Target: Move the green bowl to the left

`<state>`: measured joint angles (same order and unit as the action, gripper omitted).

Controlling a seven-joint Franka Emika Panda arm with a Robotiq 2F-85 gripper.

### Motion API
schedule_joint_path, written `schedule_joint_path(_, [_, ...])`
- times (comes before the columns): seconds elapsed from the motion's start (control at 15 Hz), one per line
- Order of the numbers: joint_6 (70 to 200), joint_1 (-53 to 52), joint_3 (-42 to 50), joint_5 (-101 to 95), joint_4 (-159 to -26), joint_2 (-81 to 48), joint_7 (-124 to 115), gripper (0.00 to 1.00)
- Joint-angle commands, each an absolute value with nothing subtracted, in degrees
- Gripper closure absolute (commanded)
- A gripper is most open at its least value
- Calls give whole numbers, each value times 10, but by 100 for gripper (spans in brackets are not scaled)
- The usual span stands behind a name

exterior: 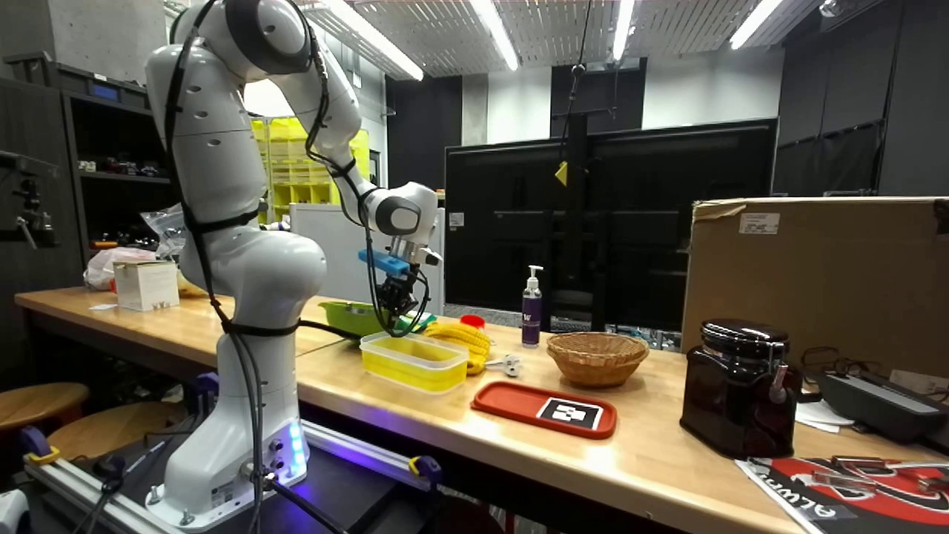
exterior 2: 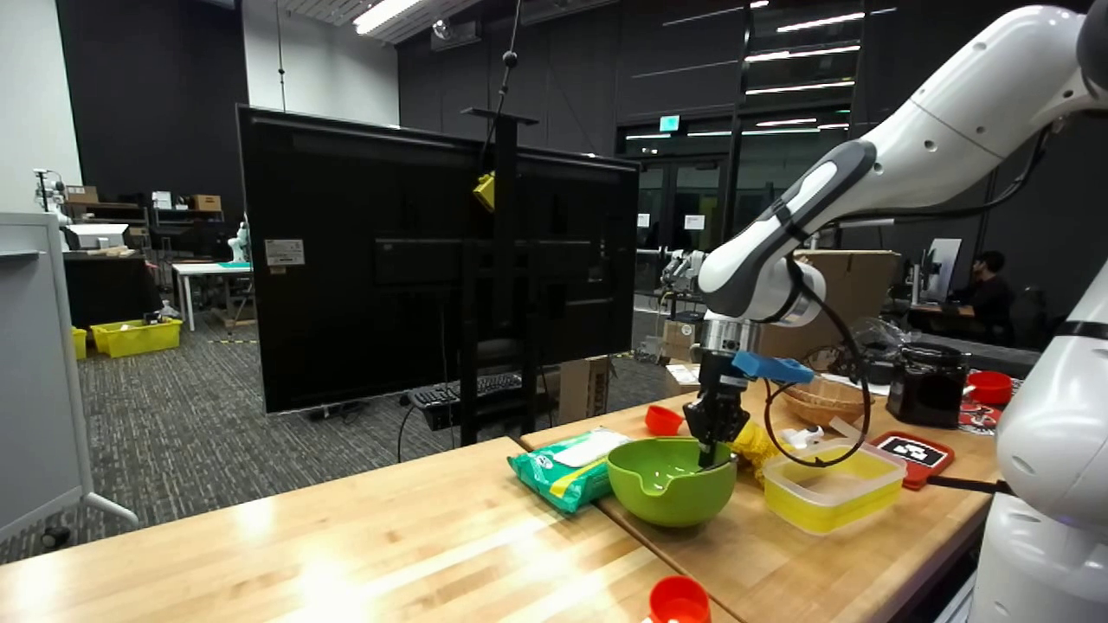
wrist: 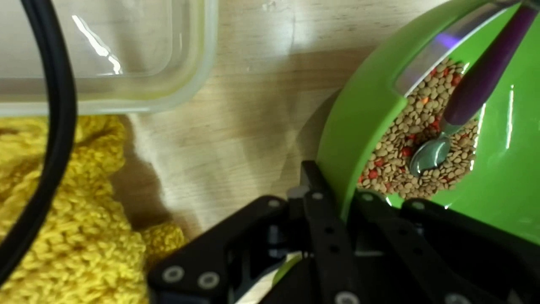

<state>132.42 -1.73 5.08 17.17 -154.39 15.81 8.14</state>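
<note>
The green bowl (exterior 2: 666, 502) is upright at the table's seam in an exterior view. In an exterior view it (exterior: 348, 315) is partly hidden behind the clear-yellow container. In the wrist view its wall (wrist: 358, 114) fills the right side. It holds brown and red lentil-like pieces (wrist: 396, 179) and a spoon with a purple handle (wrist: 485, 71). My gripper (wrist: 339, 185) points down with one finger outside the bowl's wall and one inside, closed on the rim. The gripper also shows in both exterior views (exterior 2: 711, 454) (exterior: 395, 311). The bowl rests on the table.
A clear-yellow container (exterior: 415, 374) and a yellow knitted cloth (wrist: 80, 249) lie beside the bowl. A green wipes pack (exterior 2: 567, 472) sits close against its other side. Red cups (exterior 2: 679, 600) stand in front and behind. A woven basket (exterior: 597, 360) and pump bottle (exterior: 531, 311) stand farther off.
</note>
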Motion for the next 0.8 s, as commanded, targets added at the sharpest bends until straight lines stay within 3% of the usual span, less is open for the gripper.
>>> schedule_joint_path(0.0, [1293, -23, 45, 176, -1520, 162, 94, 98])
schedule_joint_path(0.73, [1266, -31, 34, 179, -1480, 184, 106, 98])
